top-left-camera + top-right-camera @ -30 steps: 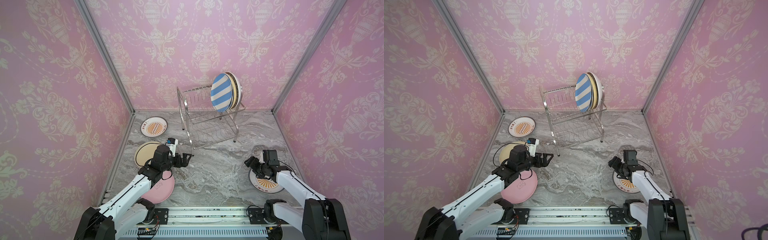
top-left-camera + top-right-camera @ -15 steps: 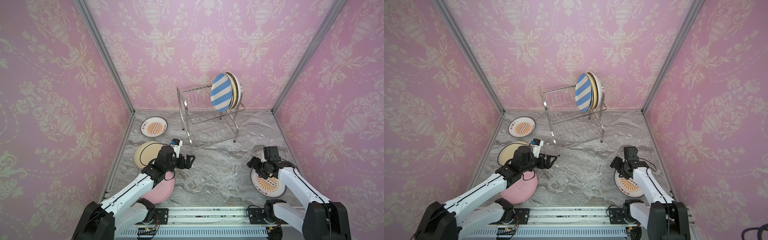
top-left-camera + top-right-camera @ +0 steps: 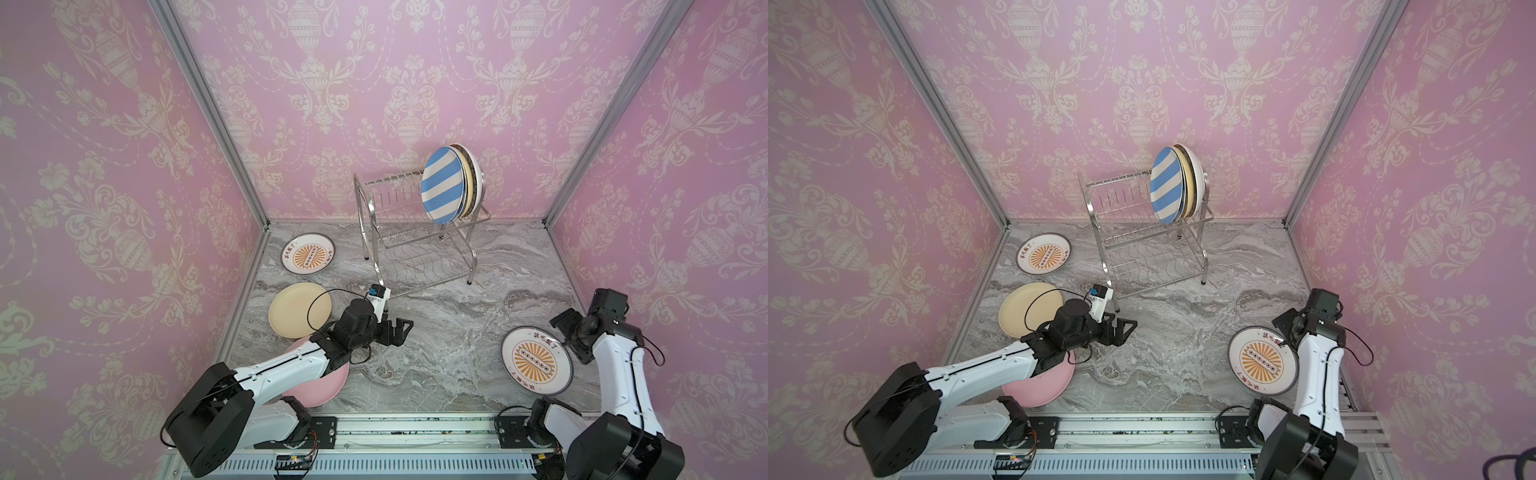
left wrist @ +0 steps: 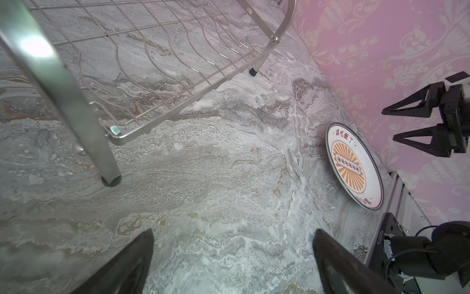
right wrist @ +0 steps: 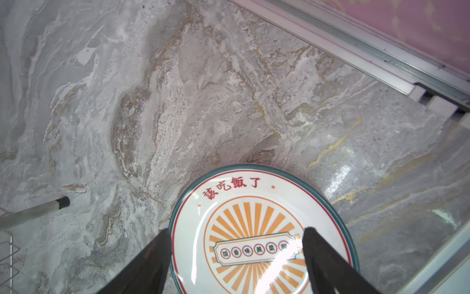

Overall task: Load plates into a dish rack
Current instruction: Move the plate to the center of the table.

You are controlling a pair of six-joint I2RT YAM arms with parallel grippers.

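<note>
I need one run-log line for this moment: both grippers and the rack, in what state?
left gripper: open, empty | right gripper: open, by sunburst plate rim | dish rack: striped plate standing on top tier

You worked in a staged robot test cell: pink damask wall panels (image 3: 374,83) met at aluminium corner posts (image 3: 212,112), enclosing a marble-print tabletop (image 3: 457,332), with left arm (image 3: 282,368) and right arm (image 3: 619,374) mounted on an aluminium rail (image 3: 415,428).
</note>
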